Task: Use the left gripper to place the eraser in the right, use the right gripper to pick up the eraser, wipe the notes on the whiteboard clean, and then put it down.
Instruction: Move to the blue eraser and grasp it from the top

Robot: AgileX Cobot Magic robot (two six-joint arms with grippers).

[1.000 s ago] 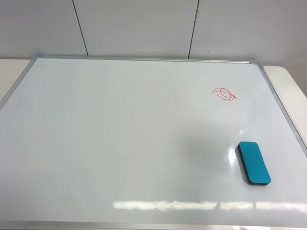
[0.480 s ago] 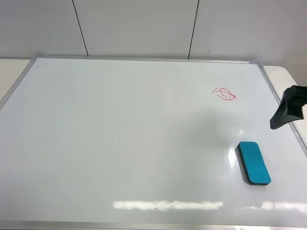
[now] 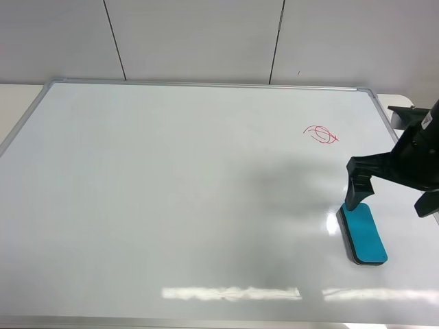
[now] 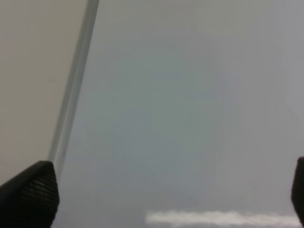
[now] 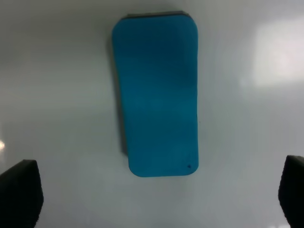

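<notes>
The teal eraser [image 3: 363, 234] lies flat on the whiteboard [image 3: 171, 192] near its right edge. Red looping notes [image 3: 320, 134] sit farther back on the board. My right gripper [image 3: 389, 205], a black claw, hovers open just above the eraser's far end, touching nothing. In the right wrist view the eraser [image 5: 156, 95] lies lengthwise ahead of the open right gripper [image 5: 156, 197], centred between the two fingertips. My left gripper [image 4: 164, 194] is open over bare whiteboard [image 4: 180, 118] beside the silver frame [image 4: 71, 95]; it is out of the exterior view.
The whiteboard's silver frame [image 3: 405, 157] runs close beside the right arm. A pale table edge [image 3: 14, 103] shows beyond the board at both back corners. A panelled white wall [image 3: 206, 41] stands behind.
The right arm has come into view from the right edge and moved left and forward, now standing over the eraser. The eraser and the notes have not moved.
</notes>
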